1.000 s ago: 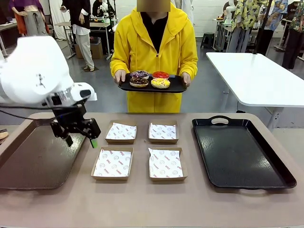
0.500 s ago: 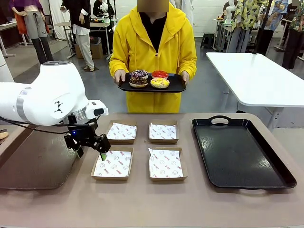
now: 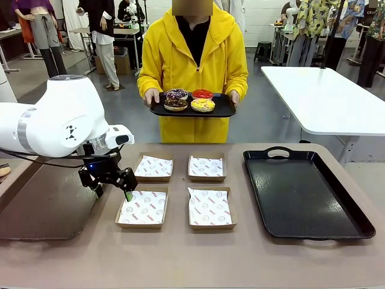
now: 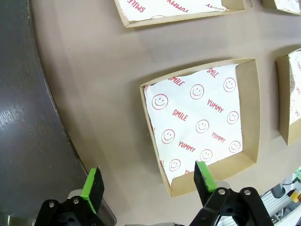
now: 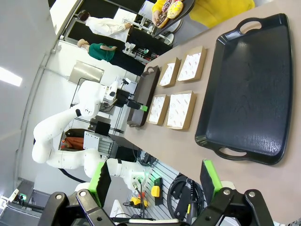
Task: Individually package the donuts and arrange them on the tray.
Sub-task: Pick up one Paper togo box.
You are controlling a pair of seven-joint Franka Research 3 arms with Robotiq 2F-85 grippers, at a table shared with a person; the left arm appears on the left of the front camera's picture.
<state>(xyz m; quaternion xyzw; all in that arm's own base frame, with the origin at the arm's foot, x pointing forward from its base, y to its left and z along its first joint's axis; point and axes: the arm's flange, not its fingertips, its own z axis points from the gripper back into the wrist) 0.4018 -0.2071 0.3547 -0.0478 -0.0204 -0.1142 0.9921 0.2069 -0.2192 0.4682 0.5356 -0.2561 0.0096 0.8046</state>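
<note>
A person in a yellow hoodie stands at the far side holding a small black serving tray (image 3: 224, 109) with several donuts: purple (image 3: 177, 94), chocolate (image 3: 175, 104), red (image 3: 203, 94) and yellow (image 3: 203, 105). Those donuts (image 5: 169, 9) appear again at the top of the right wrist view. My left gripper (image 3: 114, 192) hangs open just over the left edge of the near-left paper-lined box (image 3: 142, 208). In the left wrist view, that gripper (image 4: 147, 178) straddles the box's (image 4: 202, 120) near corner. My right gripper (image 5: 155, 180) is open and empty, held high off to the right of the large black tray (image 5: 244, 84).
Several open cardboard boxes with smiley paper liners, such as the far-right one (image 3: 206, 167), sit in a square at the table's middle. The large empty black tray (image 3: 307, 192) lies at the right. A dark brown tray (image 3: 42, 201) lies at the left. A white table (image 3: 325, 96) stands behind.
My left arm has swung right, from above the brown tray to the near-left box, then settled there. The person and the donuts have stayed put.
</note>
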